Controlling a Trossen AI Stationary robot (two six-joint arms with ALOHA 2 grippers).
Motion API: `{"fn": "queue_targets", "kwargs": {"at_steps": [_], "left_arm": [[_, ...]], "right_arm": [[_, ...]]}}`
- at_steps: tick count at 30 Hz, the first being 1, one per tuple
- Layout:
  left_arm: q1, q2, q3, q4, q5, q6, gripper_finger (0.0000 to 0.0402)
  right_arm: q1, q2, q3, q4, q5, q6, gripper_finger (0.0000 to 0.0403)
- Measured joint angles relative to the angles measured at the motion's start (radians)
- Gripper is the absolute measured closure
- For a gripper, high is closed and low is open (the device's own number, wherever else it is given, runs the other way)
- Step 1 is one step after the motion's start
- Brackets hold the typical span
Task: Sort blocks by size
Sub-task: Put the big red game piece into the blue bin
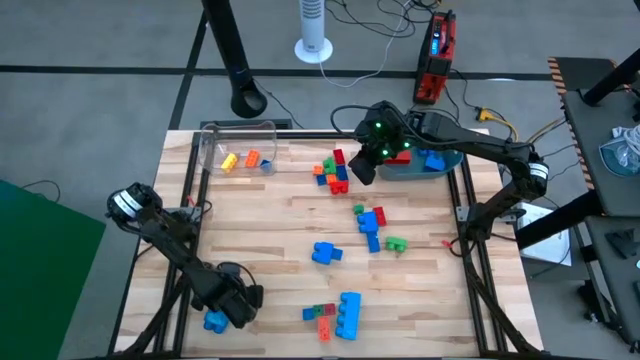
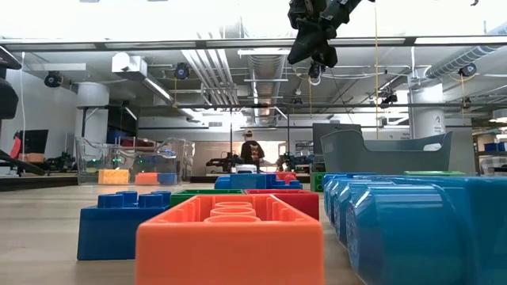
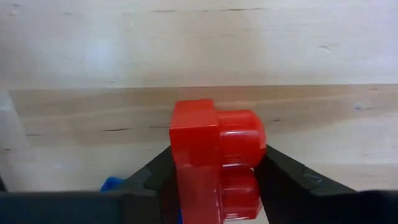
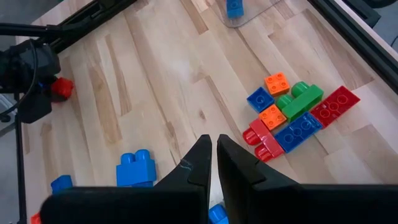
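1. My left gripper (image 3: 217, 180) clamps a red block (image 3: 214, 155) low over the table's near-left corner.
2. My right gripper (image 4: 212, 152), fingers nearly together and empty, hangs above the far block cluster (image 1: 335, 170).

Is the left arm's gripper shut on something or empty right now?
Shut on a chunky red studded plastic brick. The left wrist view shows the left gripper with both dark fingers pressed against the brick's sides above the wooden table.

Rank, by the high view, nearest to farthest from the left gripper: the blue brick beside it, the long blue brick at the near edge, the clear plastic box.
From the left gripper:
1. Blue brick, right beside it at the near-left corner.
2. Long blue brick, near edge, mid-table.
3. Clear plastic box, far-left corner.
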Motion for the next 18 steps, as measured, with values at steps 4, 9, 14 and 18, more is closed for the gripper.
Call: {"fn": "queue_targets", "kwargs": {"at_steps": [4,9,14,18], "left_arm": [[0.000,-0.004,0.000,0.012,-0.002,0.000,0.0251],[0.000,-0.034,0.007,0.025,-0.055,0.008,0.0233],[0.003,-0.081,0.034,0.018,-0.156,0.034,0.0242],[0.012,-0.145,0.058,0.007,-0.304,0.134,0.0243]], "right_arm": [[0.000,0.000,0.000,0.000,0.000,0.000,0.0385],[0.000,0.000,0.000,0.000,0.000,0.000,0.0385],[0.000,0.000,-0.001,-0.001,0.000,0.000,0.0385],[0.000,0.000,-0.001,0.000,0.000,0.000,0.0385]]}}
